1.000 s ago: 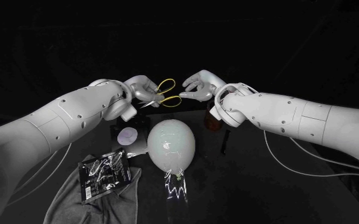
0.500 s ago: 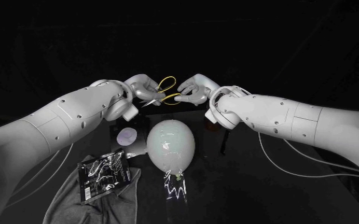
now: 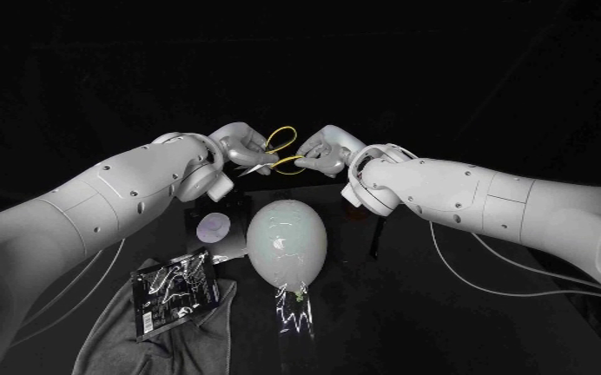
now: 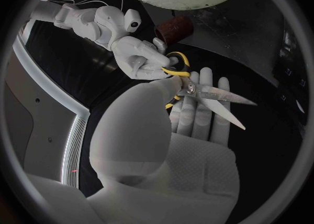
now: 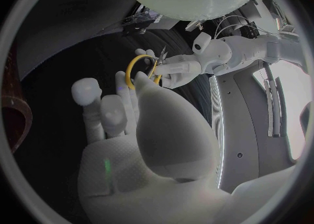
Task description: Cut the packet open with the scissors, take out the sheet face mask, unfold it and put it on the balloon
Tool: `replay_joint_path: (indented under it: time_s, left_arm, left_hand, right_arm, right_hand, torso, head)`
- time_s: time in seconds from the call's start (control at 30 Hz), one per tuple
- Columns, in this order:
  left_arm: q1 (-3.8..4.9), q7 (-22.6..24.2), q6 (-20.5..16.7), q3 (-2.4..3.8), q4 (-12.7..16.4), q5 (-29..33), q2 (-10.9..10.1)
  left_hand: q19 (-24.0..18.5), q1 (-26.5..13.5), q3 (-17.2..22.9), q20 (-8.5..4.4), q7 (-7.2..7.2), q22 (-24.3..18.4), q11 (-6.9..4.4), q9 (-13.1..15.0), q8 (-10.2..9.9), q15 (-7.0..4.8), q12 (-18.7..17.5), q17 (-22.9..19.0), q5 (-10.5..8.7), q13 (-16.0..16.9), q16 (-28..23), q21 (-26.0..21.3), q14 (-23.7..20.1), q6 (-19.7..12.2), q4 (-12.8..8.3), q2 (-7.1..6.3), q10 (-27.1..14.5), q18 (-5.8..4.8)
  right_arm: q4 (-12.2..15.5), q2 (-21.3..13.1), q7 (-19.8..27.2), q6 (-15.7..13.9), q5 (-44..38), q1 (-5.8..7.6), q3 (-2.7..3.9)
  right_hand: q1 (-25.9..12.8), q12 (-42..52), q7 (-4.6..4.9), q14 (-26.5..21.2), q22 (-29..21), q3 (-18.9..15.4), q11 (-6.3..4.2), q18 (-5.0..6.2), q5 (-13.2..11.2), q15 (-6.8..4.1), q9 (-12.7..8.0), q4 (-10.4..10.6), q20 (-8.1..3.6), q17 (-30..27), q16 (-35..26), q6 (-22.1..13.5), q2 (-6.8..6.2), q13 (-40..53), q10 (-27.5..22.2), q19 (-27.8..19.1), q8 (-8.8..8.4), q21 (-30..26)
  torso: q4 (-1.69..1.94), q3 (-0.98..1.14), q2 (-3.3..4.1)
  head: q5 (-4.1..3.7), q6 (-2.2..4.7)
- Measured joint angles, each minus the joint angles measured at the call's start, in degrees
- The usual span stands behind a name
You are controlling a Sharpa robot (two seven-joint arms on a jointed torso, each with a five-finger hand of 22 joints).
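Evidently, the task stood at its first step. The scissors (image 4: 196, 90) were held in the air over the far part of the table (image 3: 413, 305), beyond the balloon (image 3: 286, 240), between the two hands. The left hand (image 3: 241, 148) pinched them near the pivot, thumb on top, with the parted blades lying across its outstretched fingers (image 4: 208, 111). The right hand (image 3: 323, 151) had its fingers gathered onto a yellow handle loop (image 4: 175, 70) and appeared to pinch it. Whether any finger passed through the loop could not be told. In my judgement this was a handover or regrip, to seat the scissors in the right hand for cutting.

The packet (image 3: 175, 288) lay flat on a grey cloth (image 3: 119, 340) at the near left corner of the table, well apart from both hands. No cut was seen on it and no sheet mask was out, so I judged it unopened. The balloon lay near the middle of the table, bare. A small pale disc (image 3: 215, 227) sat just beside it toward the left edge. A brown cylinder (image 4: 175, 28) stood near its far end, under the right arm.

Outstanding, by my assessment, were these steps: securing a working grip on the scissors, bringing the blades to the packet, cutting it open, drawing out the mask, unfolding it and laying it on the balloon.
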Motion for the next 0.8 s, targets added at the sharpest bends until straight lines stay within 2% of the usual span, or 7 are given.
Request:
replay_joint_path:
  time_s: [0.07,0.17,0.33,0.5,0.6,0.63,0.8]
  left_arm:
    - [0.00,0.1,0.0,0.00,0.0,0.1,0.0]
    - [0.00,0.4,-0.1,0.01,0.1,0.3,0.1]
    - [0.00,0.9,-0.3,0.01,0.1,0.5,0.2]
    - [0.00,1.6,-0.9,0.01,-0.2,0.3,0.6]
    - [0.01,2.2,-1.4,0.01,-0.6,-0.5,0.9]
    - [0.01,2.4,-1.5,0.01,-0.7,-0.9,0.9]
    - [0.06,3.3,-2.8,0.03,-1.1,-4.0,1.2]
  left_hand:
    - [0.0,0.0,0.0,0.00,0.00,0.0,0.00,0.0,0.0,0.00,0.0,0.0,0.00,0.0,0.0,0.0,0.0,0.0,0.0,0.01,0.0,-0.01]
    - [0.0,-0.1,0.0,0.00,0.00,0.0,0.00,0.0,0.0,0.00,0.0,0.0,0.00,0.0,0.0,0.0,0.0,0.0,0.0,0.08,0.0,-0.01]
    - [0.0,-0.2,0.2,0.00,0.00,0.0,0.00,0.2,0.0,0.00,0.0,0.1,0.20,0.0,0.0,0.0,0.0,0.0,-0.3,0.24,0.0,-0.03]
    - [-0.6,-0.6,1.3,0.51,0.37,-0.2,-0.64,0.5,0.1,0.38,-0.2,0.1,0.20,-0.1,-1.1,-0.2,-1.5,-1.2,-0.8,0.58,-0.6,-0.04]
    - [-2.0,-0.8,2.9,0.69,1.23,-0.4,-0.44,0.6,-0.7,1.05,-0.2,0.0,0.20,-0.2,-2.2,-0.9,-3.4,-2.7,-1.4,0.84,-2.2,-0.04]
    - [-2.4,-0.8,3.2,0.75,1.44,-0.4,-0.15,0.7,-1.0,1.41,-0.2,-0.2,0.20,-0.2,-2.6,-0.9,-3.7,-2.9,-1.8,0.84,-2.9,-0.05]
    - [-3.1,-2.7,3.5,1.02,1.74,-0.4,0.66,0.2,-1.5,2.02,-0.1,-0.3,0.34,-0.2,-3.0,-1.5,-4.9,-3.2,-2.2,-0.70,-4.4,-0.06]
  right_arm:
    - [0.0,0.0,0.1,0.0,0.1,-0.01,0.00]
    - [0.0,0.1,0.1,0.1,0.2,-0.03,0.00]
    - [0.0,0.1,0.1,-0.2,0.8,-0.03,0.00]
    - [0.6,0.1,0.1,-1.5,3.0,-0.03,0.01]
    - [1.0,0.1,0.1,-2.7,4.1,-0.03,0.04]
    - [1.2,0.1,0.0,-3.1,4.3,-0.02,0.04]
    - [1.6,0.3,-0.6,-5.3,5.1,0.05,0.04]
  right_hand:
    - [0.5,0.9,-1.33,1.6,0.5,1.8,0.18,-0.32,-0.1,-0.99,0.7,-0.8,-1.08,3.0,1.2,2.1,-0.23,0.2,1.4,2.1,1.32,3.5]
    - [0.5,1.2,-1.93,3.1,0.6,4.1,0.47,-0.79,-0.2,-2.09,2.3,-0.7,-2.62,4.8,1.8,2.9,-0.25,0.4,2.8,3.7,2.84,6.6]
    - [-0.6,1.1,-2.79,4.6,0.6,5.9,0.07,-1.27,-0.4,-3.10,4.5,0.7,-3.35,6.5,2.2,3.7,-1.26,0.5,4.9,5.2,4.96,9.5]
    - [-1.5,0.8,-3.39,5.7,0.6,10.5,-0.28,-1.75,-0.4,-3.59,6.1,-0.5,-3.94,7.8,2.4,3.7,-2.56,0.9,5.8,6.2,6.18,11.3]
    - [-4.3,0.5,-3.49,6.2,0.6,16.1,-1.13,-1.75,3.7,-3.72,7.5,-1.0,-4.06,8.3,2.4,3.6,-5.48,1.5,7.7,6.3,7.30,11.4]
    - [-6.0,0.4,-3.50,6.2,0.6,19.8,-1.06,-1.76,3.9,-3.72,8.0,-3.0,-4.14,8.4,2.4,3.6,-6.61,1.8,8.2,6.4,7.67,11.6]
    - [-10.0,0.0,-3.70,6.9,0.5,24.5,-1.55,-1.78,4.2,-3.82,9.6,-5.7,-4.36,9.6,2.4,3.4,-7.62,2.9,9.5,6.6,8.67,12.1]
  torso:
    - [-0.03,0.00,0.00]
    - [-0.05,0.00,-0.01]
    - [-0.07,0.02,-0.01]
    - [-0.09,0.07,-0.01]
    - [-0.09,0.10,-0.01]
    - [-0.10,0.10,-0.01]
    - [-0.13,0.10,-0.01]
  head:
    - [0.01,0.01]
    - [0.03,0.04]
    - [0.07,0.04]
    - [0.20,0.02]
    - [0.25,0.01]
    - [0.26,0.00]
    - [0.29,-0.10]
